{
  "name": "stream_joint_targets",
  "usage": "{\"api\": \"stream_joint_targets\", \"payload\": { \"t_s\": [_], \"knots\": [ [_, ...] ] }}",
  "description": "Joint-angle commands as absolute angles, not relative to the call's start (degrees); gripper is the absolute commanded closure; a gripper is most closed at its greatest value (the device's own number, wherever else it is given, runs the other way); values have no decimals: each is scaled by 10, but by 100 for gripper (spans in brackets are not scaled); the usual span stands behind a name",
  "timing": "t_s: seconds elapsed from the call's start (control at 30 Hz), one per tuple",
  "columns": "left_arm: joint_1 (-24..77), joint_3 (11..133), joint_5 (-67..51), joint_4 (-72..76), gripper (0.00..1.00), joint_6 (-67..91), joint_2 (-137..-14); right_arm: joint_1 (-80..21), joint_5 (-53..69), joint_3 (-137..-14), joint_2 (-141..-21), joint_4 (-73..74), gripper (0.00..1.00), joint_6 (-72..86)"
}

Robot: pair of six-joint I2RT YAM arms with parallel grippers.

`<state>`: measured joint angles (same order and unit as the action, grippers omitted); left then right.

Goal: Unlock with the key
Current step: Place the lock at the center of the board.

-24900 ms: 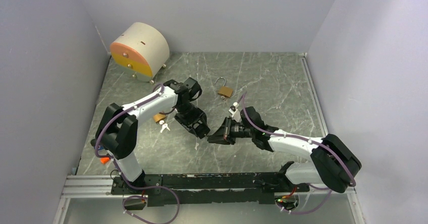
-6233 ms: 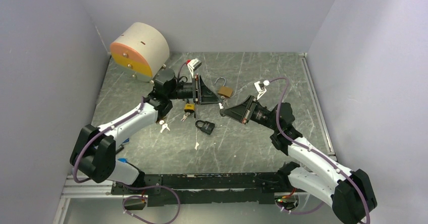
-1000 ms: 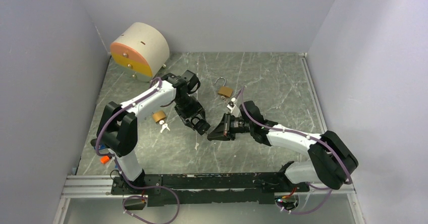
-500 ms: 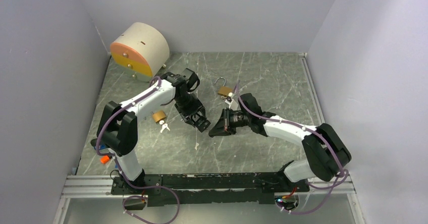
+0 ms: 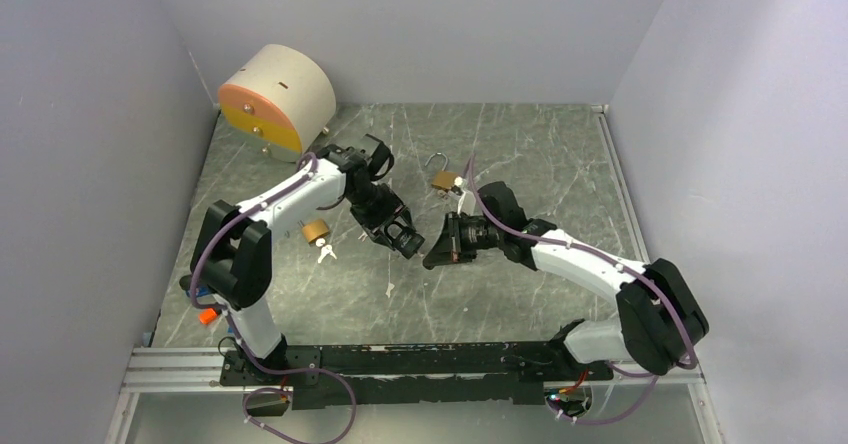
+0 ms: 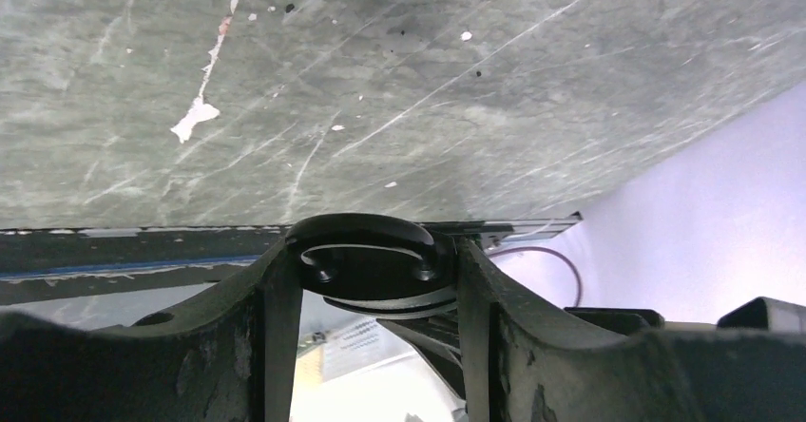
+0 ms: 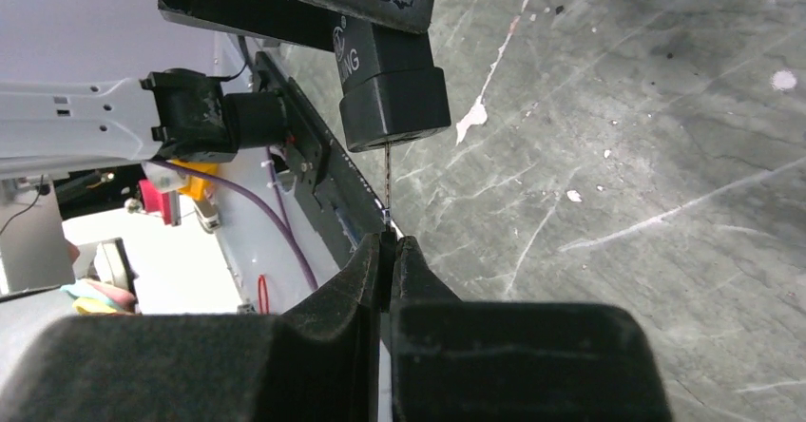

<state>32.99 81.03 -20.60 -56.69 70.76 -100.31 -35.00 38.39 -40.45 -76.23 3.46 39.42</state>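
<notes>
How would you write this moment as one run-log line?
left gripper: holds black padlock | right gripper: shut on key | key: blade meets padlock base

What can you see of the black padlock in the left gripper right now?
The black padlock is a matte black block, plastic-looking, with pale lettering on one side. The left gripper clamps it by its flanks, off the table. In the left wrist view its shackle shows end-on, both legs apparently seated, so it looks locked. Its keyway end faces the right gripper, whose pinched key reaches into it by its thin blade.
</notes>
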Motion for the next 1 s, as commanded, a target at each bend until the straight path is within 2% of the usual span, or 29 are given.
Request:
{"api": "stream_joint_targets", "payload": {
  "t_s": [0.0,0.13,0.53,0.63,0.77,0.97],
  "knots": [
    [347,780,-380,-541,98,793,-953,-347,299,-396,-744,-86,100,380],
    [343,780,-388,-542,98,798,-951,-350,306,-372,-722,-111,100,373],
    [317,754,-405,-529,98,775,-948,-313,443,-326,-686,-177,100,474],
    [318,736,-394,-517,97,781,-948,-314,444,-330,-698,-168,100,486],
    [319,733,-316,-560,98,772,-950,-314,433,-312,-730,-162,100,483],
    [339,706,-265,-514,97,803,-980,-330,425,-277,-821,-256,100,486]
  ]
}}
